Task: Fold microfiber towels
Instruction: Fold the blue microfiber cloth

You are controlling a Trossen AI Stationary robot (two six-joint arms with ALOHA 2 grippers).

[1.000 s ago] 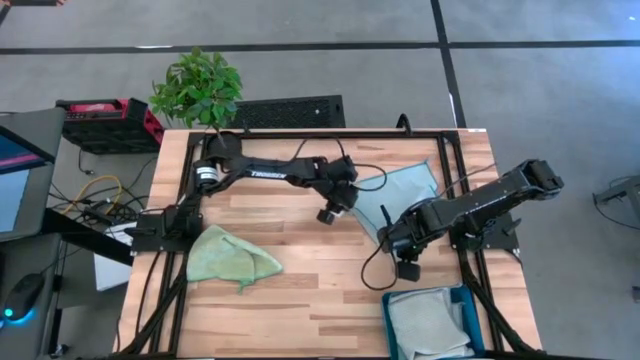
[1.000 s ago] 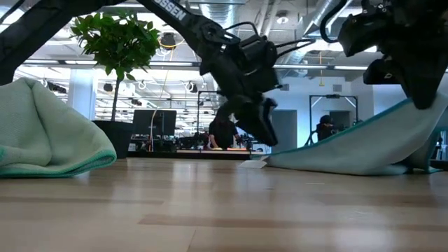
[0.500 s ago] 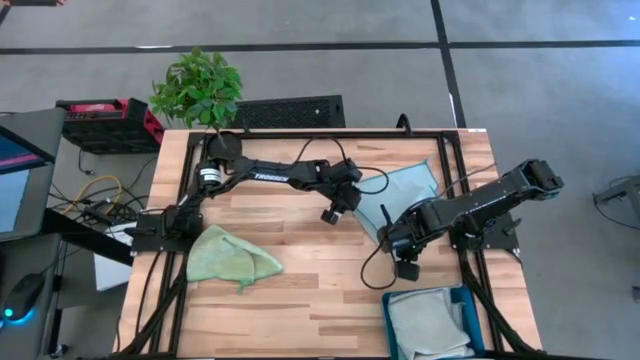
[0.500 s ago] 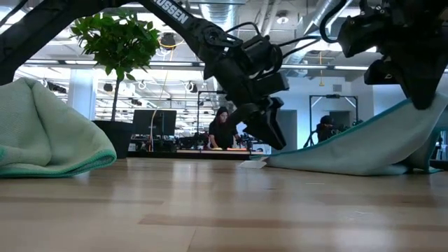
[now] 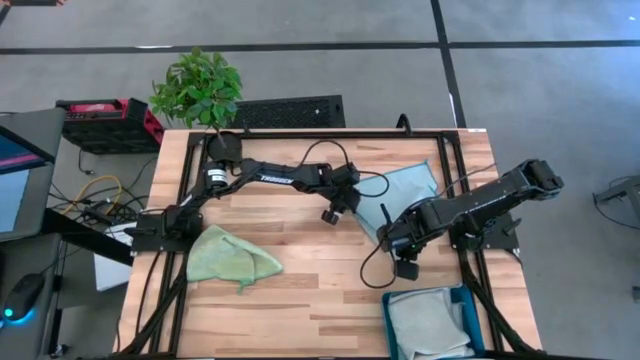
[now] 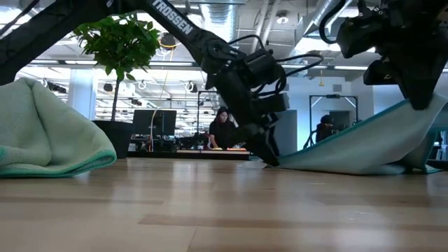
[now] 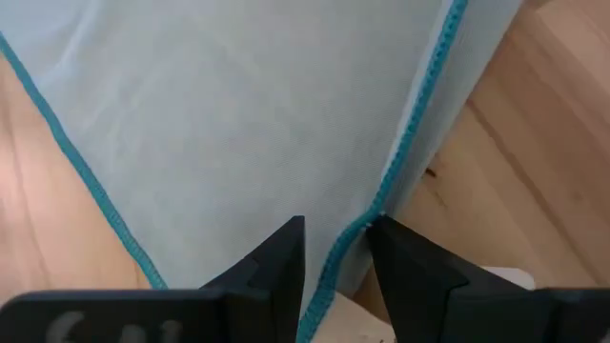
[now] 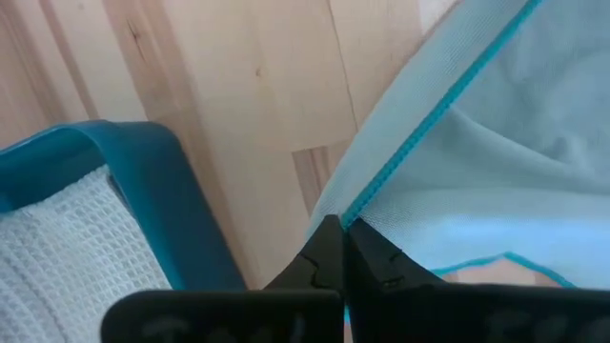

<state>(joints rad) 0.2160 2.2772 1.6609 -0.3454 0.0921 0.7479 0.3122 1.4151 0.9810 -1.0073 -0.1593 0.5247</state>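
A light blue towel (image 5: 405, 190) with a teal hem lies at the table's far right. My right gripper (image 5: 386, 238) is shut on its near edge, which is raised off the wood. My left gripper (image 5: 329, 213) is open and low at the towel's left corner (image 6: 280, 159). Its two fingers stand on either side of the teal hem (image 7: 381, 191). A light green towel (image 5: 232, 255) lies crumpled at the near left, its underside on the table. My left gripper has the towel's hem between its open fingers (image 7: 276, 262); I cannot tell whether they touch it. My right gripper pinches the towel's teal-hemmed edge (image 8: 367, 205) between its two shut fingers, from above. That edge is lifted, and the cloth slopes fairly taut down to the table (image 6: 350, 157), where the remainder lies.
A teal bin (image 5: 458, 296) at the near right corner holds pale folded cloth (image 5: 425, 320), close beside my right gripper. A potted plant (image 5: 197, 88) stands beyond the far left edge. Bare wood lies in the table's middle and near middle.
My left gripper has come down and toward the table's right, to the blue towel's left corner, and now stands low at the table over the small white tag. My right gripper has kept the raised edge still.
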